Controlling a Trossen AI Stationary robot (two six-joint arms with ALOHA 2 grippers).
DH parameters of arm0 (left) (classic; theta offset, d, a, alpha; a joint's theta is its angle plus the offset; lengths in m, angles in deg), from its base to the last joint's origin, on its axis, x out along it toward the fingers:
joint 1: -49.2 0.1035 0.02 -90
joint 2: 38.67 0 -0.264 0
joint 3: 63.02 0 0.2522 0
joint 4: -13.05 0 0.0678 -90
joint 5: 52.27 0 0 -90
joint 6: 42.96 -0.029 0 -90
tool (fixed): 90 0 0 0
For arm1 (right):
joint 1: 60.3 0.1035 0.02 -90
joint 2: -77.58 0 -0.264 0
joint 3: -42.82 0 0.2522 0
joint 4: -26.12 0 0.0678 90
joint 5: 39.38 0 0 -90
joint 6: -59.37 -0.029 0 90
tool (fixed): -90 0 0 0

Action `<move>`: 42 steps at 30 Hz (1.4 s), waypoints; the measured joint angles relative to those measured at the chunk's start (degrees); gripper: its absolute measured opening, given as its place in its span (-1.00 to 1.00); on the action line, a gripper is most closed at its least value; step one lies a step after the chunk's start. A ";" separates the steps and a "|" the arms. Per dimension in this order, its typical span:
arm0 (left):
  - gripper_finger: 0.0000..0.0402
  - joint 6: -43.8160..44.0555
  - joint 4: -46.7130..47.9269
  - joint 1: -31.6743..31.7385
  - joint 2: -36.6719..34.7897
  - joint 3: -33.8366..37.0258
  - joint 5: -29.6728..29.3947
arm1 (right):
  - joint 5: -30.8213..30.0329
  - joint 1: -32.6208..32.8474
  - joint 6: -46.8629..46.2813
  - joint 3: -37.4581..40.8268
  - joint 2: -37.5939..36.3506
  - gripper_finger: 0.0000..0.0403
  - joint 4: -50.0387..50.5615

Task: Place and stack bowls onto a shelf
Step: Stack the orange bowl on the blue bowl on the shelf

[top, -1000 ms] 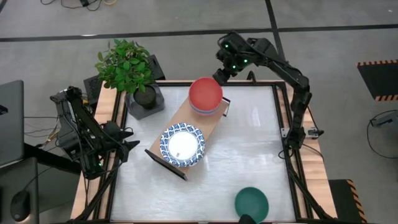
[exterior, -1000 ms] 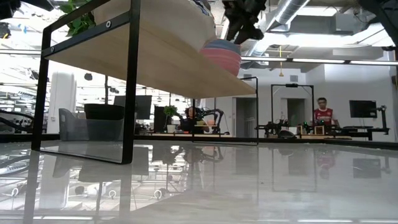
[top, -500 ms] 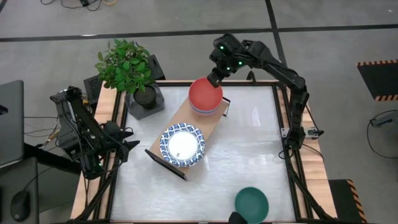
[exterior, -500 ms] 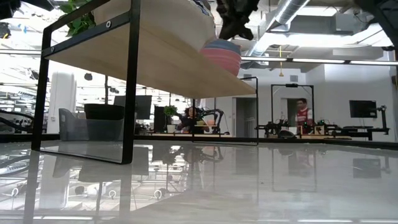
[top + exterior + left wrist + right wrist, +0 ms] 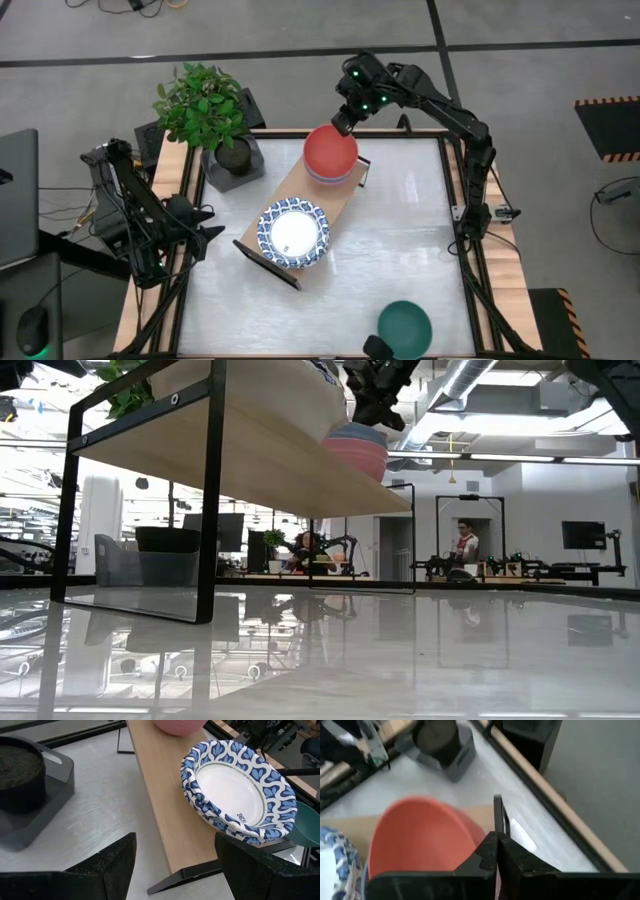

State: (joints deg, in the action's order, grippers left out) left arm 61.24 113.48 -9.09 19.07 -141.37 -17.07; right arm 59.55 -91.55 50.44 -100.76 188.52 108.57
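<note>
The right gripper [image 5: 343, 124], fingers pressed together and holding nothing, hovers at the far rim of the red bowl [image 5: 330, 150], which tops a stack on the shelf [image 5: 338, 193]. The teal bowl [image 5: 404, 326], well apart from the shelf, looks rigid, light and smooth; pinch its rim

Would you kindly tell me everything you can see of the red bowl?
The red bowl is plain, round and smooth, matte orange-red inside. It sits upright on top of a stack, nested in a pink bowl with a blue rim below, at the far end of the shelf. The right gripper, shut, is at its far rim; whether it grips the rim is unclear.
</note>
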 joint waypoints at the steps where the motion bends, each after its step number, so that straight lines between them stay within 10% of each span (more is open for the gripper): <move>1: 0.26 0.00 0.00 0.00 0.00 0.00 0.02 | -0.02 0.46 0.01 0.00 0.00 -0.82 -1.24; 28: 0.26 0.20 -0.25 -0.01 0.02 0.00 -1.43 | -1.51 3.46 1.46 4.83 -0.04 -0.90 -7.19; 42: 0.26 0.17 -0.65 -0.02 0.02 0.00 -1.73 | -6.65 11.14 4.51 3.28 -6.77 -0.90 11.87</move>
State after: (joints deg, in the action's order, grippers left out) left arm 61.42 112.83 -9.10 19.09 -141.37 -18.80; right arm 52.90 -80.41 54.94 -97.49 181.74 120.44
